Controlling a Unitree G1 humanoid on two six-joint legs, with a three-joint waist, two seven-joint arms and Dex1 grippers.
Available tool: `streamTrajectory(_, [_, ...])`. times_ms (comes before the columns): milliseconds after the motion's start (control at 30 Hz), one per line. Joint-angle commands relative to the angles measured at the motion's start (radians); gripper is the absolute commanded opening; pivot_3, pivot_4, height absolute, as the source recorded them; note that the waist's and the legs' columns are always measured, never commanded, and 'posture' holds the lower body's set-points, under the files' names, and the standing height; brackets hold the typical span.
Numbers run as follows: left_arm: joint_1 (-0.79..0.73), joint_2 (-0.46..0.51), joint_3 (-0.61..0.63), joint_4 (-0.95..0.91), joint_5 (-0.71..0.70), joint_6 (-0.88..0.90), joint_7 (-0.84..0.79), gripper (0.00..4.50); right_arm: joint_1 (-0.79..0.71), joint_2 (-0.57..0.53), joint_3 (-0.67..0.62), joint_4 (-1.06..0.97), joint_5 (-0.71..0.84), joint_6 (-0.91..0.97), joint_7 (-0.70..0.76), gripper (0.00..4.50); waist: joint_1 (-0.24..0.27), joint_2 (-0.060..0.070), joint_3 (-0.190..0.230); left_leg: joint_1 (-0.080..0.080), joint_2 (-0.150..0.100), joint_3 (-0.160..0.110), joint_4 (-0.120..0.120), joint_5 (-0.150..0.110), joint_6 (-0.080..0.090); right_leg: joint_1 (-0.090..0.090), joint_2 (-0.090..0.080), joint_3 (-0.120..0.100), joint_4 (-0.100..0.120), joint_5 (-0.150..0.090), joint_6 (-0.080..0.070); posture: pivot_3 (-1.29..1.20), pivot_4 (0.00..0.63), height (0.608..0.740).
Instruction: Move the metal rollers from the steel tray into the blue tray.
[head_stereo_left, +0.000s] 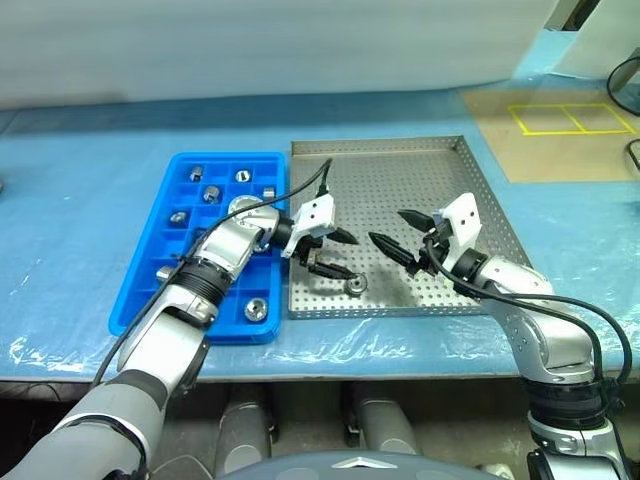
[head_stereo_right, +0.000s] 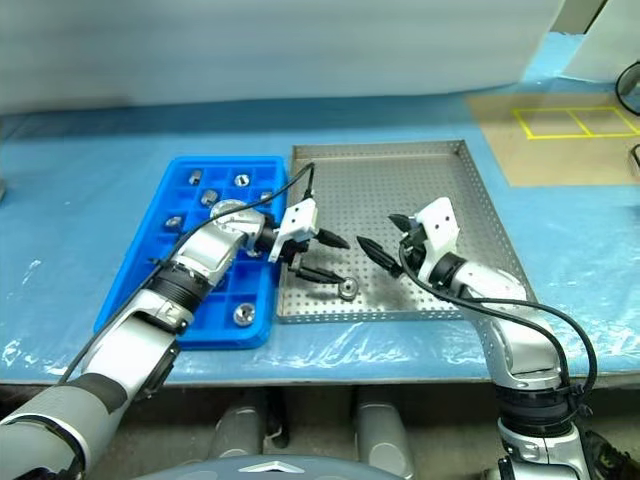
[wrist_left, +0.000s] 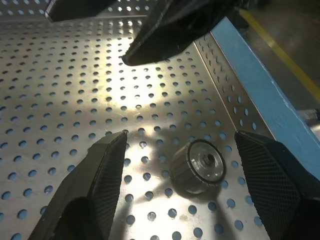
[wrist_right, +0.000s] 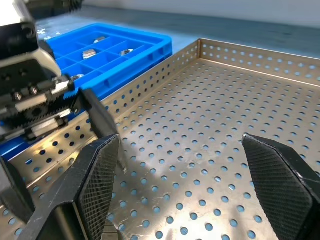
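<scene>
One metal roller (head_stereo_left: 356, 284), silver with a dark centre hole, is seen lying near the front edge of the grey perforated steel tray (head_stereo_left: 470, 180). Several more rollers (head_stereo_left: 211, 193) are held in compartments of the blue tray (head_stereo_left: 150, 262), set just beside it.

One metal roller (wrist_left: 199, 166) lies on the steel tray (wrist_left: 65, 85) floor between the spread fingers (wrist_left: 100, 170) of the left claw (wrist_left: 187, 185), touching neither.
</scene>
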Motion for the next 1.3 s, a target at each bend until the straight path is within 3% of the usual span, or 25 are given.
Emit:
streamTrajectory(33, [-0.031, -0.01, -0.003, 0.005, 0.006, -0.028, -0.031, 3.63, 0.011, 0.005, -0.025, -0.056, 0.027, 0.005, -0.026, 4.04, -0.001, 0.0, 0.0, 0.0, 0.0, 0.0, 0.0, 0.0, 0.001, 0.001, 0.0, 0.0, -0.001, 0.0, 0.0, -0.52, 0.15, 0.74])
streamTrajectory(600, [0.035, -0.064, -0.039, 0.008, 0.076, -0.025, 0.011, 3.63, 0.019, 0.006, 0.004, -0.046, 0.013, -0.001, -0.062, 4.04, -0.003, 0.0, 0.0, 0.003, 0.0, 0.0, 0.002, -0.002, 0.002, 0.006, 0.0, 0.0, -0.002, 0.0, 0.0, -0.54, 0.15, 0.74])
streamTrajectory(867, [0.014, -0.121, -0.048, 0.148, 0.161, -0.092, 0.135, 3.63, 0.04, 0.003, -0.007, -0.068, 0.017, 0.009, -0.082, 4.04, -0.015, 0.001, 0.0, 0.003, -0.001, 0.0, 0.004, -0.003, 0.005, 0.008, 0.0, 0.0, -0.003, 0.0, 0.0, -0.57, 0.15, 0.74])
streamTrajectory(1300, [0.002, -0.153, -0.051, 0.223, 0.199, -0.159, 0.153, 3.63, 0.064, -0.002, -0.016, -0.089, 0.021, 0.017, -0.103, 4.04, -0.052, 0.001, -0.001, 0.002, -0.001, -0.001, 0.006, -0.004, 0.006, 0.009, -0.001, -0.001, -0.005, 0.0, 0.002, -0.58, 0.15, 0.74])
